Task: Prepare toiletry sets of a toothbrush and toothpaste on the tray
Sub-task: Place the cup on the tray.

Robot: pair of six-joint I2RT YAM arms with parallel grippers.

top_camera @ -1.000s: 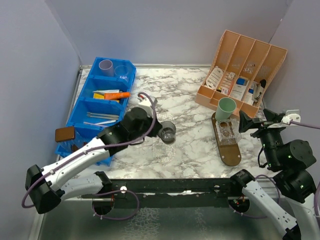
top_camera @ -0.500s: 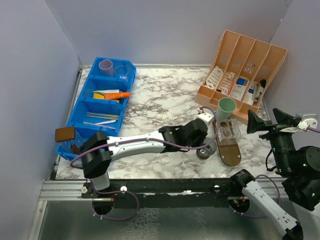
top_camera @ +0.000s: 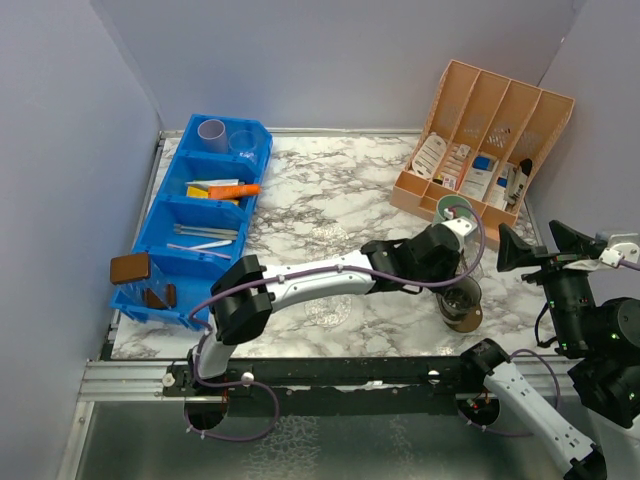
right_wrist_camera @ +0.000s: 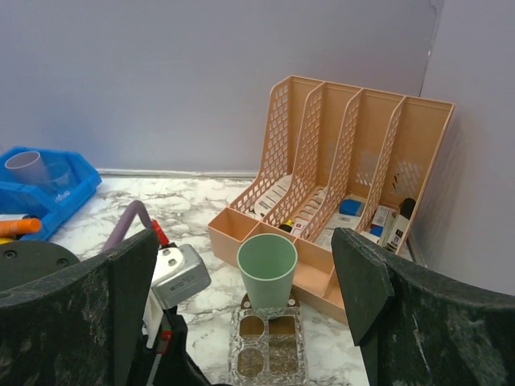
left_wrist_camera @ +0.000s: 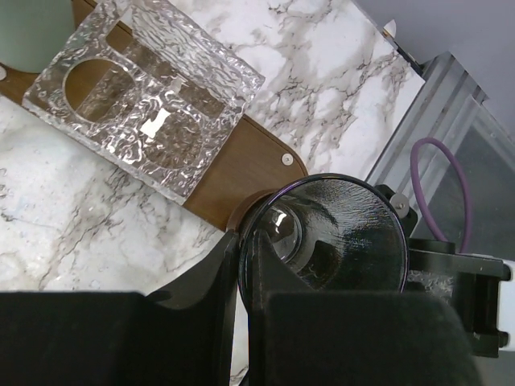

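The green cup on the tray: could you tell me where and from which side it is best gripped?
Probably by its rim, from above, one finger inside the green cup and one outside. It stands upright, mouth open, with the rack close behind and the clear holder right in front, so a sideways approach looks cramped.

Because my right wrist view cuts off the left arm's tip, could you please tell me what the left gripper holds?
Observer: The left gripper is shut on a dark cup.
Operator: Thank you. Is that cup at the tray yet?
Observer: It is over the tray's near end, past the clear holder; whether it touches, I cannot tell.
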